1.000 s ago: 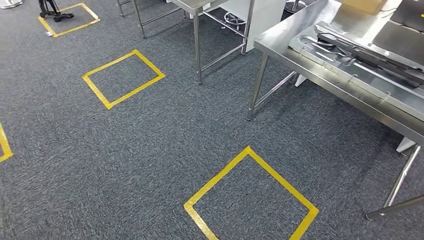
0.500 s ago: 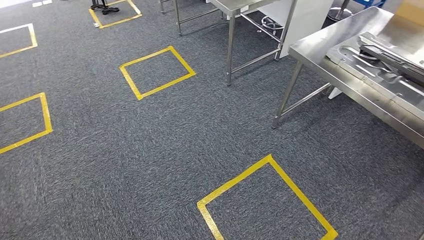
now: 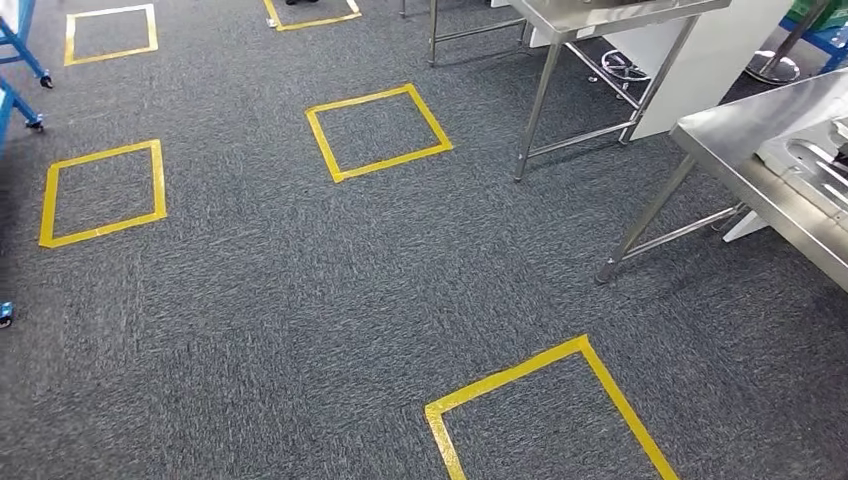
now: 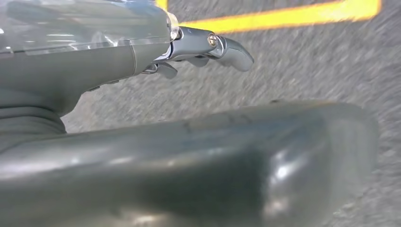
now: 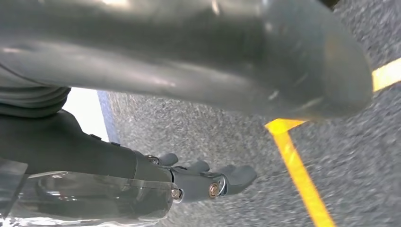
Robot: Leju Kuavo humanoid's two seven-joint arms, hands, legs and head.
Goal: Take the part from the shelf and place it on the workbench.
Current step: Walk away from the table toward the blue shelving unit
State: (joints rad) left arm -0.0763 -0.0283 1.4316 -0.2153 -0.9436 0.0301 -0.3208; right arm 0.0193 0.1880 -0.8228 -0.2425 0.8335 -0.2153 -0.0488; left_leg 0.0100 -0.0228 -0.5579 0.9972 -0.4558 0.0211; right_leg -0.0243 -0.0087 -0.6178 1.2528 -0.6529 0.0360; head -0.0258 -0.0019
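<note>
My head camera has swung left since the earlier frames: the steel desk (image 3: 770, 165) that filled the right side has slid almost out at the right edge, and more yellow tape squares have come into sight on the grey carpet (image 3: 250, 300).

On the bit of desk top I can see, a pale stamped metal part (image 3: 815, 170) lies flat, cut off by the frame edge. I cannot tell whether it is the part I am after. A second steel desk (image 3: 600, 15) stands further back, with a white cabinet (image 3: 715, 60) just beside it. Blue frame legs on castors (image 3: 22, 60) show at the far left edge.

I count 5 tape squares on the floor: the nearest square (image 3: 560, 410) at the bottom, a middle one (image 3: 378, 130), a left one (image 3: 103, 192), and 2 more along the top, the right one cut off.

My left hand (image 4: 198, 49) hangs over the carpet with nothing in it, fingers loosely extended and apart, a yellow tape line (image 4: 283, 16) beyond the fingertips. My right hand (image 5: 208, 182) also hangs over the carpet, holding nothing, fingers apart and gently curved, with a taped corner (image 5: 288, 142) just beyond them. The desk and the metal part appear in neither wrist view, so I cannot place them relative to either hand.
</note>
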